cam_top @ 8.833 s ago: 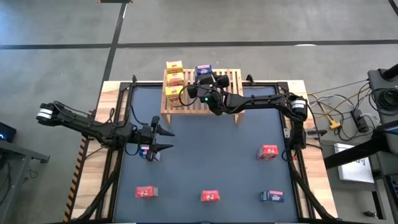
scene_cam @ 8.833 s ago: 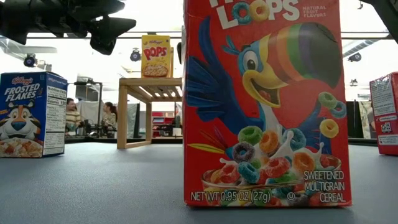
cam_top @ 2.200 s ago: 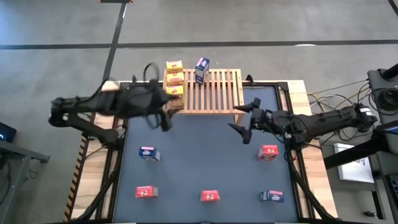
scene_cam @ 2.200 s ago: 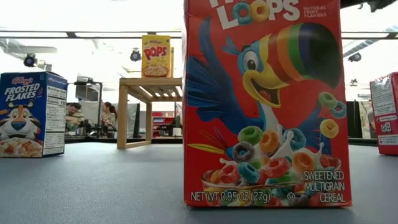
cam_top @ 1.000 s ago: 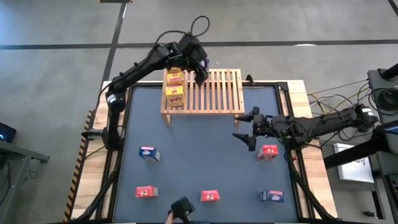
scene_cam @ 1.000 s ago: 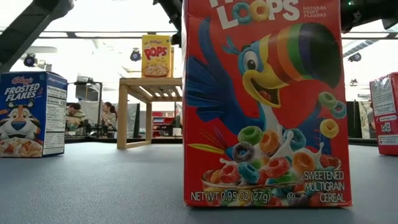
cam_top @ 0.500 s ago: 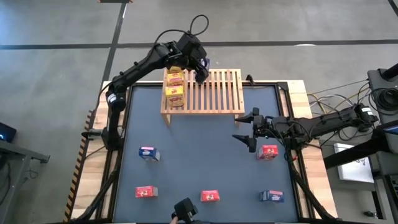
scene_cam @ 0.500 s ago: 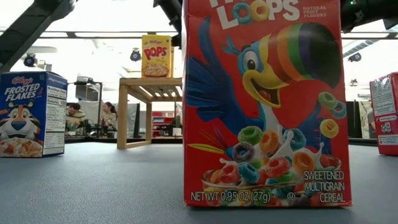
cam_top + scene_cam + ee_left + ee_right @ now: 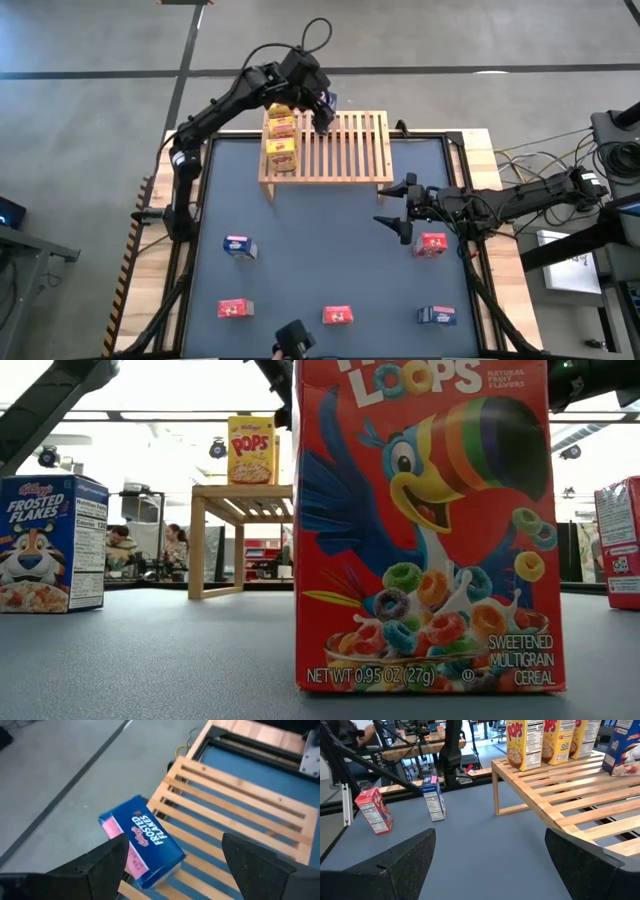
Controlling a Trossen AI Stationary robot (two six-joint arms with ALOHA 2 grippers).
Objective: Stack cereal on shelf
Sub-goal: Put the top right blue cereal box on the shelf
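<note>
The wooden shelf stands at the table's far edge. Yellow cereal boxes stand upright in a row on its left end. A blue cereal box rests on the slats at the far edge. My left gripper hovers over that box, open, one finger on each side of it, and in the high view it hides most of the box. My right gripper is open above the tabletop, beside a red box.
More boxes stand on the dark tabletop: a blue one, two red ones and another blue one toward the near edge. The shelf's right slats are bare. A dark object sits at the near edge.
My left gripper has moved from the tabletop's left side to over the blue box on the shelf and opened wider. The blue box on the shelf has moved a little toward the far edge, and the other boxes have kept still; my right arm has moved from over the shelf to the tabletop's right side.
</note>
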